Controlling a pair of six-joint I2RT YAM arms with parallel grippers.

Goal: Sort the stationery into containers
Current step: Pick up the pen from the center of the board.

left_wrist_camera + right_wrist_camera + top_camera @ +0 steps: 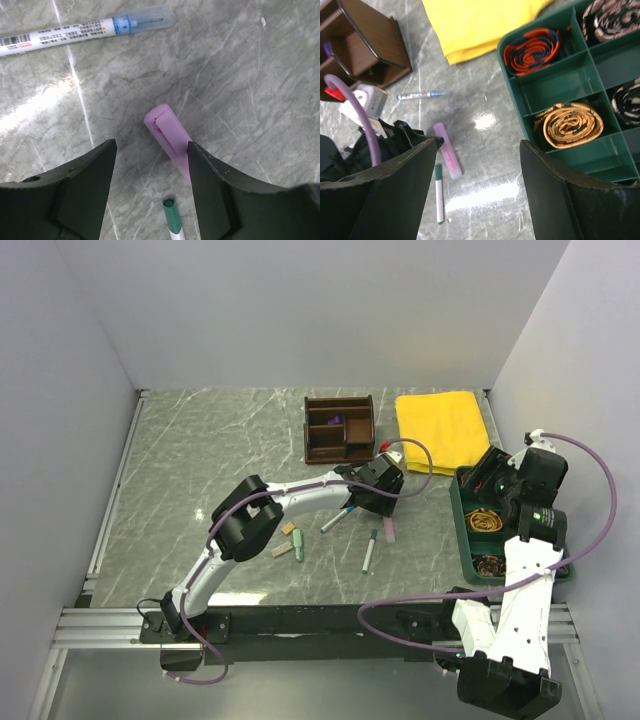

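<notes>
My left gripper (384, 500) is open, low over a pink eraser (167, 132) on the marble table. The eraser lies between the fingers, close against the right finger (215, 190). A green-capped white pen (172, 217) lies just to its left and a blue-capped white pen (85, 31) lies ahead. In the top view the pink eraser (388, 531), green-capped pen (368, 551), blue-capped pen (334, 521) and tan and green erasers (290, 540) lie mid-table. My right gripper (477, 145) is open and empty beside the dark green tray (555, 95). The brown organiser (340, 428) stands behind.
A folded yellow cloth (440, 428) lies at the back right beside the organiser. The green tray (462, 525) holds coiled bands (570, 125) in some cells. Grey walls close in the table on three sides. The left arm's purple cable (360, 110) loops above its wrist.
</notes>
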